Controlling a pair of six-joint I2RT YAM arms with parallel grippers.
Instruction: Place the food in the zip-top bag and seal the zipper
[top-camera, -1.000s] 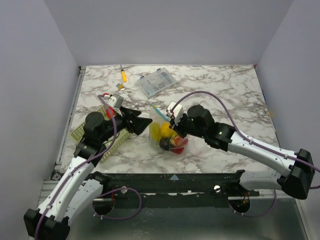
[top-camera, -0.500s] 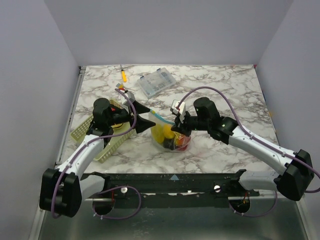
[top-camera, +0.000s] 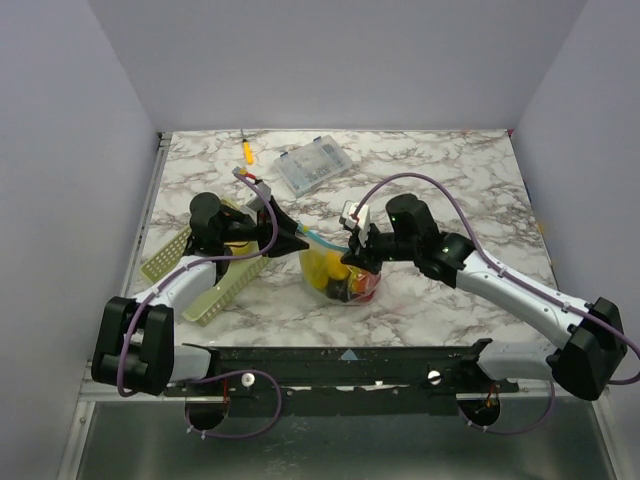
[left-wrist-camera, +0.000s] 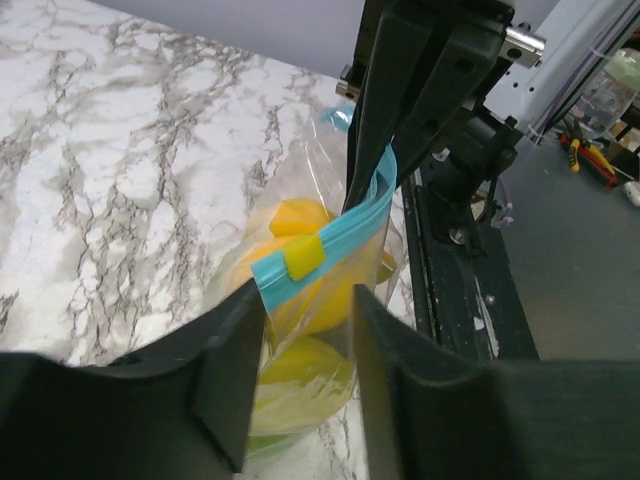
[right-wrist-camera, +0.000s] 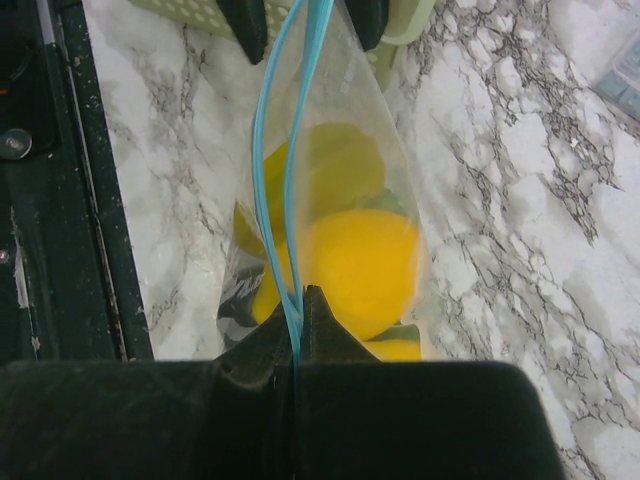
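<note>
The zip-top bag (top-camera: 338, 272) stands on the marble table between my two arms, with yellow food (right-wrist-camera: 360, 265) and other toy pieces inside. Its light blue zipper (left-wrist-camera: 340, 235) carries a yellow slider (left-wrist-camera: 305, 258) close to my left fingertips. My left gripper (left-wrist-camera: 305, 300) straddles the bag's left end just below the zipper, jaws still apart with the plastic between them. My right gripper (right-wrist-camera: 298, 300) is shut on the zipper's other end, holding the strip up. In the top view the left gripper (top-camera: 298, 243) and right gripper (top-camera: 350, 255) face each other across the bag.
A pale green slotted basket (top-camera: 215, 290) lies under my left arm. A rigid clear compartment box (top-camera: 313, 165) and an orange-handled tool (top-camera: 247, 152) sit at the back of the table. The black base rail runs along the near edge.
My left arm has swung toward the bag and its jaws have narrowed around the bag's end. The right gripper has kept its pinch on the zipper, shifting slightly.
</note>
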